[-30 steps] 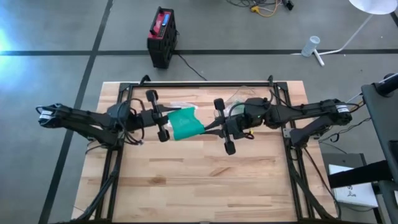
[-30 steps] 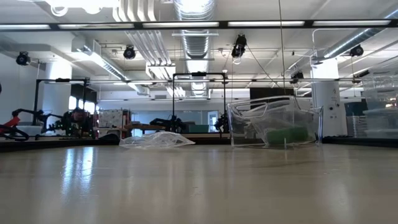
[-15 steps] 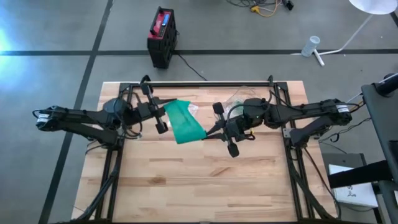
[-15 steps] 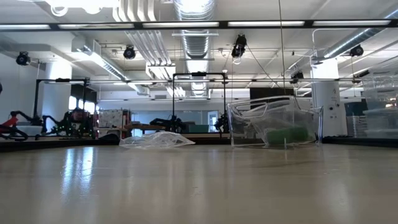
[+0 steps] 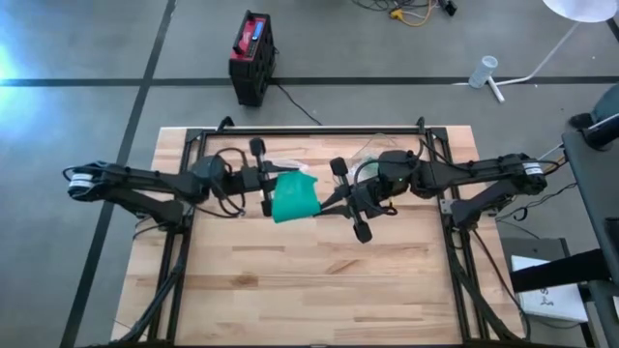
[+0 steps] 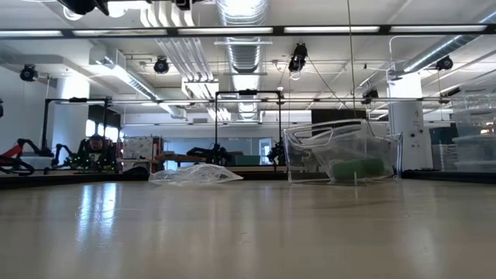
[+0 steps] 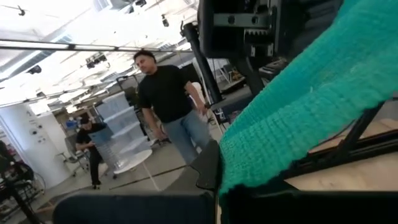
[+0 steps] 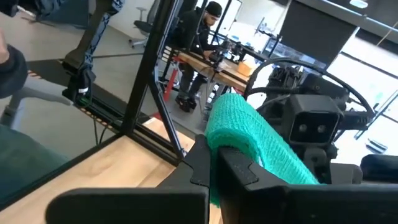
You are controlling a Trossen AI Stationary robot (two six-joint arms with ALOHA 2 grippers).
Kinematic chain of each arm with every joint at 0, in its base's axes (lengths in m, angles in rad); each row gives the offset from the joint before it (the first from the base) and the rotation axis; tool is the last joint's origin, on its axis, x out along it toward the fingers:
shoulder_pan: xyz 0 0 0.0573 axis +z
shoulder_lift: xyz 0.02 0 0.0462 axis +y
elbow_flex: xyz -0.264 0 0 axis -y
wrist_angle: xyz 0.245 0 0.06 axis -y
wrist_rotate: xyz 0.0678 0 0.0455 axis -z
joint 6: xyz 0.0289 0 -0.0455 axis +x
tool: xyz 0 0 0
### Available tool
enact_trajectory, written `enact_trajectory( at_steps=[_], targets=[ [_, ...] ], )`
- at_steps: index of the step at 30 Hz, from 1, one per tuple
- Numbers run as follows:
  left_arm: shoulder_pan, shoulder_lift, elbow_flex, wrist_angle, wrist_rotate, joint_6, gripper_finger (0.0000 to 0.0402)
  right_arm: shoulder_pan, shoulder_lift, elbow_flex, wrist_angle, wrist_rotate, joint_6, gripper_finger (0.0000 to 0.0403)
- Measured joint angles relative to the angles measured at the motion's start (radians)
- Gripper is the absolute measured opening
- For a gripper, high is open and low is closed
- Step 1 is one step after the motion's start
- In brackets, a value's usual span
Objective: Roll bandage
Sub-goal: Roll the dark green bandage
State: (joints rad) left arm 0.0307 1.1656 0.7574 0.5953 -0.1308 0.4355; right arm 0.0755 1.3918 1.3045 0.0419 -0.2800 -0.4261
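Left gripper moved inward; bandage span shortened. Both it and right gripper clamped on bandage ends, mid-roll. Next: prob. another wrist turn, keep tension.

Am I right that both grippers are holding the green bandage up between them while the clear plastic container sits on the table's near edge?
Not quite: the high view shows the clear plastic container at the table's far edge. The left gripper and right gripper do hold the green bandage between them.

Robotics lab, exposed ceiling ducts, concrete floor, other robot rigs, wooden workbench
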Motion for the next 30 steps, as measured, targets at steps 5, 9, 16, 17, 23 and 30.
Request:
enact_trajectory(
  at_steps=[5,9,16,17,23,30],
  targets=[
    [0.001,0.001,0.001,0.033,0.000,0.004,0.0000,-0.011,0.000,0.000,-0.008,0.003,0.019,0.0000],
    [0.005,-0.038,0.001,0.038,-0.001,0.027,0.0000,-0.014,0.001,0.000,-0.010,0.003,0.021,0.0000],
    [0.004,-0.118,0.021,0.039,0.008,0.078,0.0000,-0.035,0.052,0.000,0.002,0.019,0.032,0.0000],
    [0.004,-0.123,0.037,0.020,0.010,0.080,0.0000,-0.040,0.061,0.000,0.002,0.019,0.039,0.0000],
    [0.004,-0.105,0.196,-0.240,0.012,0.106,0.0000,-0.071,0.101,0.000,0.033,0.048,0.061,0.0000],
    [-0.002,-0.090,0.349,-0.466,0.065,0.095,0.0000,-0.082,0.113,-0.001,0.007,0.125,0.060,0.0000]
  ],
)
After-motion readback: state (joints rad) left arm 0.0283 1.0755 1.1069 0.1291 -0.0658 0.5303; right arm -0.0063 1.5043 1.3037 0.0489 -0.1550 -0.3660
